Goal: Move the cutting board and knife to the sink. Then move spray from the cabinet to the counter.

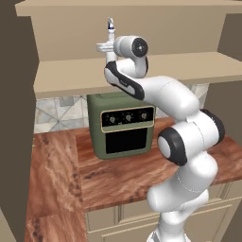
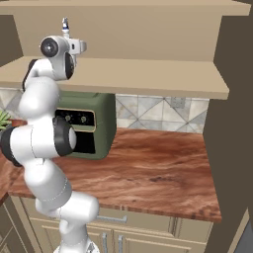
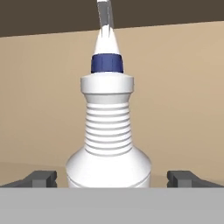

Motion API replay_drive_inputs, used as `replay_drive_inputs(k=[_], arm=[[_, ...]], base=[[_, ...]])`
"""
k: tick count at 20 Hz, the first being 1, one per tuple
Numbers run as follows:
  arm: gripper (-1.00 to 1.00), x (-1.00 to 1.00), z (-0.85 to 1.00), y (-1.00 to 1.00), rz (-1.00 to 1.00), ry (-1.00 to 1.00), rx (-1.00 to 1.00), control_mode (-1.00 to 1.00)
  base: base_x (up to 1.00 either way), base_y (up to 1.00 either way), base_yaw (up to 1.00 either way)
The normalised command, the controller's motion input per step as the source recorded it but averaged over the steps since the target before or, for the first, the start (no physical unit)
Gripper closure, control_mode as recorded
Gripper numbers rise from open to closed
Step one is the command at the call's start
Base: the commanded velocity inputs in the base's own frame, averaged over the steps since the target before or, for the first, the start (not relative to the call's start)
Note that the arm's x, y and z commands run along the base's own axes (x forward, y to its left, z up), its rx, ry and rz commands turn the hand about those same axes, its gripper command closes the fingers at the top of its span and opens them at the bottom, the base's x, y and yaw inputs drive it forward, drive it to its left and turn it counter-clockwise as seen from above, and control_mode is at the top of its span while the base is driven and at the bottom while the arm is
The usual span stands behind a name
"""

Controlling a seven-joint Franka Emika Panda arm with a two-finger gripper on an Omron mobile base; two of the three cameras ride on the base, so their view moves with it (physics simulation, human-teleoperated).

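Looks like we're on the second half: arm is up at the cabinet [image 1: 189, 71] shelf, going for the spray [image 3: 108, 131]. No cutting board, knife or sink visible from here, so can't confirm the first half. Spray not grasped yet.

End effector [image 3: 112, 179]: jaws wide apart, one dark tip each side of the bottle's base, neither touching as far as I can tell. Nothing held.

Spray stands upright on the shelf, near its left end, above the green toaster oven [image 1: 122, 124]. Nozzle pokes up over the wrist in both base views [image 2: 64, 24].

Bottle: white, bulbous lower body, ribbed narrow neck, flared collar, dark blue ring, pale tapering tip.

Left to do, judging from this: close on the body, lift it clear of the shelf, set it down on the tabletop [image 2: 158, 168], which has open red-brown surface right of the oven.
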Motion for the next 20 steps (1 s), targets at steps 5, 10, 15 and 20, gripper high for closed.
replay_drive_inputs(k=[5,10,15,20], arm=[[1.00,0.08,-0.16,0.05,0.00,0.01,0.00,-1.00],[1.00,0.01,-0.09,0.06,0.00,0.00,0.00,-1.00],[1.00,0.01,-0.02,0.01,0.00,0.00,0.00,-1.00],[1.00,-0.64,0.00,0.00,0.00,-0.01,0.00,-1.00]], base=[[0.00,0.00,0.00],[0.00,0.00,0.00],[0.00,0.00,0.00],[0.00,0.00,0.00]])
